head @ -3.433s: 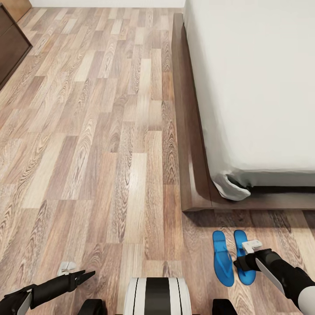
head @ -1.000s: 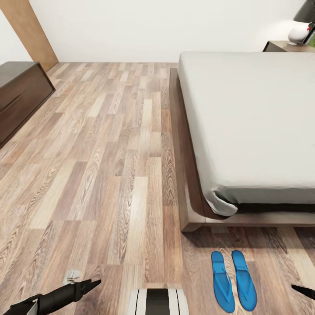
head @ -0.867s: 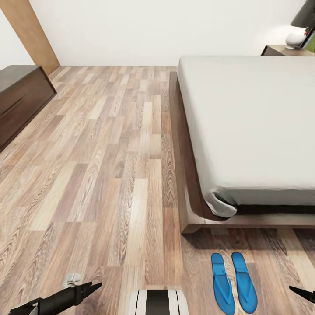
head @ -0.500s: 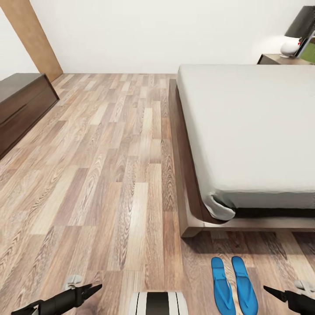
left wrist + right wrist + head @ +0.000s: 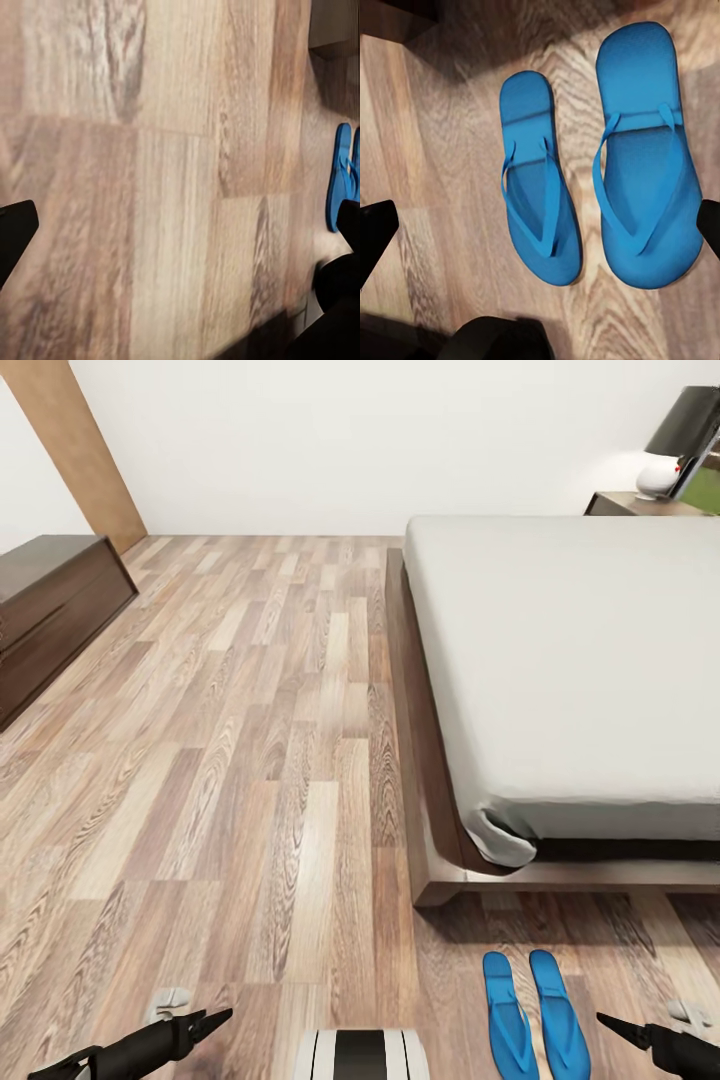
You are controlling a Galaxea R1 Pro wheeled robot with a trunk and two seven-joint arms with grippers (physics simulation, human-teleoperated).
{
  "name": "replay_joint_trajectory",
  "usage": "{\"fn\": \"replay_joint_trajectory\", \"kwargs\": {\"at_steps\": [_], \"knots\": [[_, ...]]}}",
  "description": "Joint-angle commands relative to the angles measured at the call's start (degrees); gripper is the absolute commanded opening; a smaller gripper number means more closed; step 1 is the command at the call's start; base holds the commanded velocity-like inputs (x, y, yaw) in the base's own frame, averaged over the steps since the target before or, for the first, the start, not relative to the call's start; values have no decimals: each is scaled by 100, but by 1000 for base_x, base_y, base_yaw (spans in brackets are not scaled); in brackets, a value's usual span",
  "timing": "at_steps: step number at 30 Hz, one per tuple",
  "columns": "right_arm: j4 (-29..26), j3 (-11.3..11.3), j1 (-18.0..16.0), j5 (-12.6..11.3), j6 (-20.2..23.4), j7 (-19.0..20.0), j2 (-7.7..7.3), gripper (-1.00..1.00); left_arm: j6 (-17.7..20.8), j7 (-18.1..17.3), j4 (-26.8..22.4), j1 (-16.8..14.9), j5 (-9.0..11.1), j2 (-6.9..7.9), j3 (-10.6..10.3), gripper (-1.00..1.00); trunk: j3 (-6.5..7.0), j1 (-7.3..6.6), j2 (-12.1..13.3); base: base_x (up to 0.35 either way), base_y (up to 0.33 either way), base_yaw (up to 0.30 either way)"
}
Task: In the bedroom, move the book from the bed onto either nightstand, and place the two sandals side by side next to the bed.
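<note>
On the floor point(image 5: 250, 780) near the bed point(image 5: 560, 660): 2 sandals point(image 5: 535, 1015) side by side. Right pincer point(image 5: 540, 225) spread wide above them; left pincer point(image 5: 180, 225) likewise released.

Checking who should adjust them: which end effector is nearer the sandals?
Right. The right end effector sits just beside the sandals; the left end effector is far across the floor.

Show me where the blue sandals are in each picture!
Head view: the sandals lie side by side on the floor at the bottom right, just past the bed corner.
Left wrist view: the sandals peek in at the right edge.
Right wrist view: both sandals sit in the middle, big and close.
Shared landmark: the wood floor under them.
</note>
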Motion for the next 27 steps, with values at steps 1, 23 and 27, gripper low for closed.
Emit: {"fn": "replay_joint_trajectory", "kwargs": {"at_steps": [1, 23, 27], "knots": [[17, 49, -8, -47, -1, 27, 5, 100, -3, -20, -1, -3, -57, -1, 45, 100, 19, -3, 0, 0, 0, 0], [9, 51, -11, -39, -4, 26, 8, 100, -3, -20, -1, -3, -57, -3, 43, 100, 241, -29, 13, 0, 0, 0], [10, 56, -9, -38, -7, 26, 8, 100, -3, -20, -1, -3, -57, -1, 43, 100, 241, -29, 13, 0, 0, 0]]}}
